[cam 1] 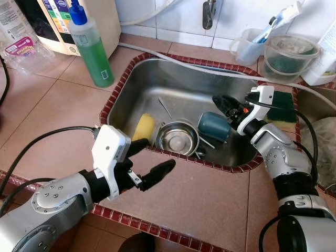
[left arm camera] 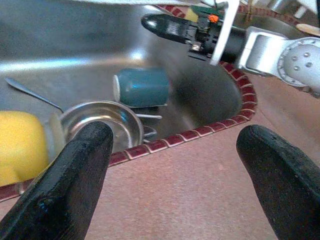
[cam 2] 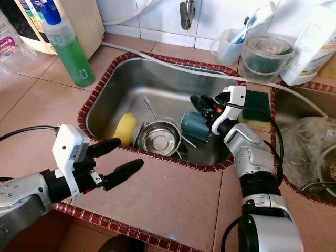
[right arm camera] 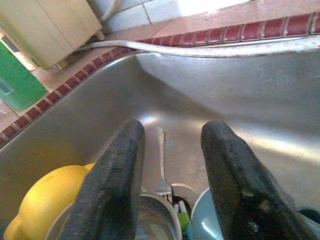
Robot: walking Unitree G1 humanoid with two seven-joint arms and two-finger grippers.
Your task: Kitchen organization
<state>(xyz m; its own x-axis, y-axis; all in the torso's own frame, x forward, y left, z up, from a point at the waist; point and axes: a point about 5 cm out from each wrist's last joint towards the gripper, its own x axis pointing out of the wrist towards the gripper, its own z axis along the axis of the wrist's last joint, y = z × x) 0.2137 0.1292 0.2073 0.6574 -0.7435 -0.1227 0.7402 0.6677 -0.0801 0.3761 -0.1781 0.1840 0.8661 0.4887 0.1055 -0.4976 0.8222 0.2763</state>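
A steel sink (cam 1: 131, 84) holds a yellow rounded thing (cam 1: 143, 127), a steel bowl (cam 1: 177, 137), a teal cup (cam 1: 214, 126) lying on its side, and some cutlery (cam 1: 167, 111). My right gripper (cam 1: 223, 103) hovers open just above the teal cup (left arm camera: 141, 88), inside the sink. Its wrist view looks past the open fingers (right arm camera: 115, 180) at the yellow thing (right arm camera: 47, 200) and a fork. My left gripper (cam 1: 152, 158) is open over the tiled counter at the sink's near rim, holding nothing, with its fingertips (left arm camera: 85, 150) apart.
A green soap bottle (cam 1: 92, 47) stands left of the sink beside a white appliance (cam 1: 63, 26). Behind the sink are a tap (cam 1: 208, 13), a jug with a toothbrush (cam 1: 249, 44) and a plastic tub (cam 1: 290, 55). A green sponge (cam 1: 283, 107) lies on the right rim, near a plastic bag (cam 1: 323, 142).
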